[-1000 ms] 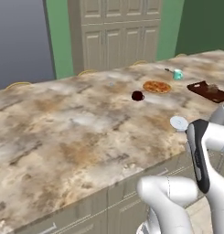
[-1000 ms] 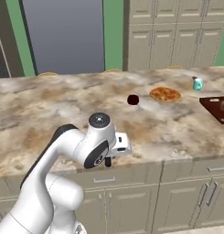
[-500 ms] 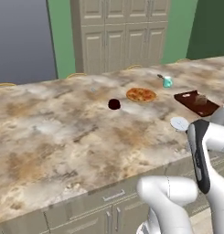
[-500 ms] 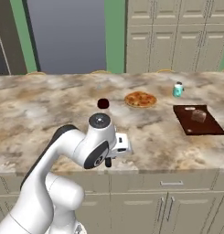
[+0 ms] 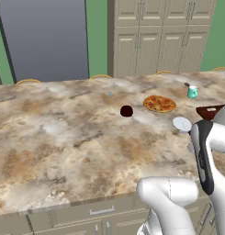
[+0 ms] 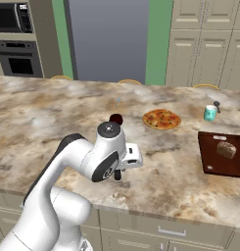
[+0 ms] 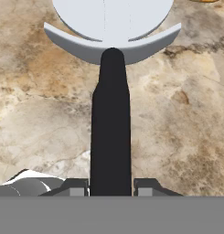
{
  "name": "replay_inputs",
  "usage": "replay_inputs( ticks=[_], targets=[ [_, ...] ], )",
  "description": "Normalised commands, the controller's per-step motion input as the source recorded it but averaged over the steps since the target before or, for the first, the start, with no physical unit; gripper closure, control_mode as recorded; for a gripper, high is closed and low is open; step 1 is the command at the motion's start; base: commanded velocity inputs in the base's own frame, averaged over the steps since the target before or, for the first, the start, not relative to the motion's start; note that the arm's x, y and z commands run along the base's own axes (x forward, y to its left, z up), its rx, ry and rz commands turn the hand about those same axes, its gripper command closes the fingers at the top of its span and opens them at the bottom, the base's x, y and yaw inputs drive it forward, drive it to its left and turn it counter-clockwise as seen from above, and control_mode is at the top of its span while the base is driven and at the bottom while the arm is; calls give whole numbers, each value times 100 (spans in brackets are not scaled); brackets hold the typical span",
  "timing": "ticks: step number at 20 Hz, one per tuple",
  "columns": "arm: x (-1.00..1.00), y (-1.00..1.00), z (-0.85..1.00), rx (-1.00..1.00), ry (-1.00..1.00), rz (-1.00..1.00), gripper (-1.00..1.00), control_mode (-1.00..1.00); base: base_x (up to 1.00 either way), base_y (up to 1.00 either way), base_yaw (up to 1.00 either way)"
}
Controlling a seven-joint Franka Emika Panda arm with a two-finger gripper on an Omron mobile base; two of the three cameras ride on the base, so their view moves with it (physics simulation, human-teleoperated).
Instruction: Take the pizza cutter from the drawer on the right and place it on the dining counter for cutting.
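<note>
A: Left base view — the pizza cutter (image 5: 182, 124) hangs over the dining counter (image 5: 63, 137), near the pizza (image 5: 160, 103).

B: Right base view: the pizza (image 6: 161, 119) sits beyond the arm.

A: Hand view — the gripper (image 7: 111, 187) clamps the cutter's black handle. I'd lower gently, wheel flat, short of the pizza.

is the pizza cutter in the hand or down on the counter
In the hand: its fingers flank the pizza cutter's black handle above the dining counter.
</note>
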Motion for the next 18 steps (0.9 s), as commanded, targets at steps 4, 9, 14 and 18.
replay_inputs(
  ticks=[4,9,14,18],
  targets=[
    [0,0,0,0,0,0,100,100,100,0,33],
    [0,0,0,0,0,0,100,100,55,0,20],
    [5,0,0,0,0,0,100,-100,3,0,2],
    [70,-3,-23,0,0,0,100,-100,0,0,0]
  ],
)
